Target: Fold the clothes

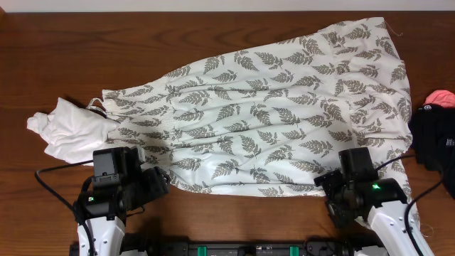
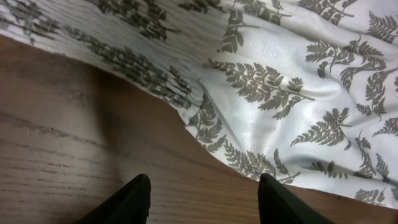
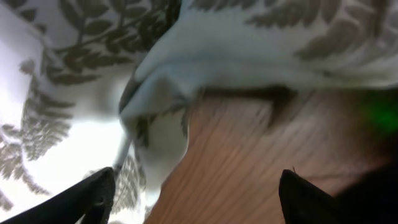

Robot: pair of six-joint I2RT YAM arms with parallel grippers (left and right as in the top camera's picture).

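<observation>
Fern-print garment (image 1: 270, 121) is lying flat, long axis running left-right, narrow end pointing left; left gripper (image 2: 203, 190) and right gripper (image 3: 198, 186) are hovering spread-fingered, gripping nothing.

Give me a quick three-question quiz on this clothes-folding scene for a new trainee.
1. True or false: the left gripper is shut on the fern-print garment.
2. What lies at that garment's left end? A, a plain white garment; B, a shoe; C, a book.
3. Fill in: the large bundle at the far right is ___ in colour.
Key: 1 false; 2 A; 3 black.
</observation>
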